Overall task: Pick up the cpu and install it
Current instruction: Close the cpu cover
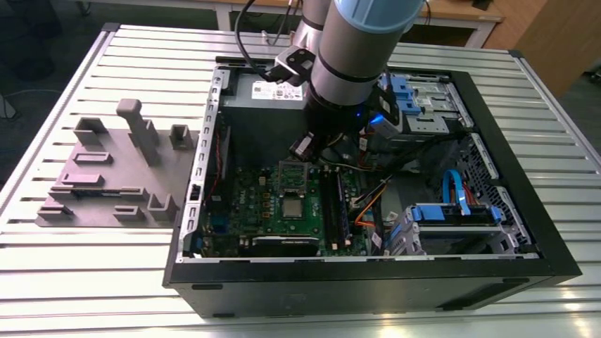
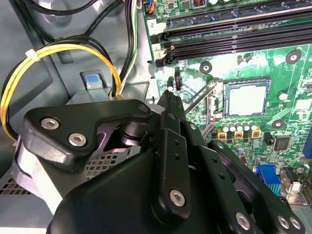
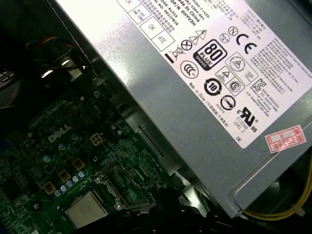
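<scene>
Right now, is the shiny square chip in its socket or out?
In. The silver square cpu lies flat inside its socket on the green motherboard.

Shiny metal cpu (image 2: 247, 99), ribbed metal table (image 1: 112, 267)

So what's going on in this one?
A single robot arm reaches into an open black computer case on a slatted metal table. Its gripper hovers beside the grey power-supply box. The small square silver-topped cpu already sits in the socket on the green motherboard.
</scene>
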Motion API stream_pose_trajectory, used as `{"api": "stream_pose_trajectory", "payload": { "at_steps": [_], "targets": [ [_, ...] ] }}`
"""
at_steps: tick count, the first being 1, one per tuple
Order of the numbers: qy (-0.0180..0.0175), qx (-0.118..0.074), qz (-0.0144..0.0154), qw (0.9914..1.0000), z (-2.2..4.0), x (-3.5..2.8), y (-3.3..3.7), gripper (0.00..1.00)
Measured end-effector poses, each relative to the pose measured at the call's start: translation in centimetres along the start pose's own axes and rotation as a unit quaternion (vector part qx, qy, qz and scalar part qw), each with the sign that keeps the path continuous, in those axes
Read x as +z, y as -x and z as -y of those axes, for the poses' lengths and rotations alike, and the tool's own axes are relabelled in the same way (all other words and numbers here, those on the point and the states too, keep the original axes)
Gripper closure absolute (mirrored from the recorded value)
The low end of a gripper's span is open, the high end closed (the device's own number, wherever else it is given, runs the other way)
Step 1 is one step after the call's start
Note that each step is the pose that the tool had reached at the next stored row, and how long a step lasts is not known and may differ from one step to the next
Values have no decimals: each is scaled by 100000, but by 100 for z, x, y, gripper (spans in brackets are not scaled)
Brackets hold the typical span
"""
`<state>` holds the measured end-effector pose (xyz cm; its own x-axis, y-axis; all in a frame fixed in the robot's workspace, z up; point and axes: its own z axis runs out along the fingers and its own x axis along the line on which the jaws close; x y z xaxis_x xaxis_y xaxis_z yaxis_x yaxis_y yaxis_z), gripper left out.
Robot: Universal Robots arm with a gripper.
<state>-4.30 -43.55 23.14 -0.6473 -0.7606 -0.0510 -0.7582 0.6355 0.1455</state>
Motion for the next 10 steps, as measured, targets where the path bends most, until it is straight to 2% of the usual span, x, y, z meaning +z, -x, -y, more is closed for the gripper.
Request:
{"api": "stream_pose_trajectory", "payload": {
  "at_steps": [10],
  "targets": [
    [-2,1,-9,100000,-1,-32,-4,90]
  ]
}}
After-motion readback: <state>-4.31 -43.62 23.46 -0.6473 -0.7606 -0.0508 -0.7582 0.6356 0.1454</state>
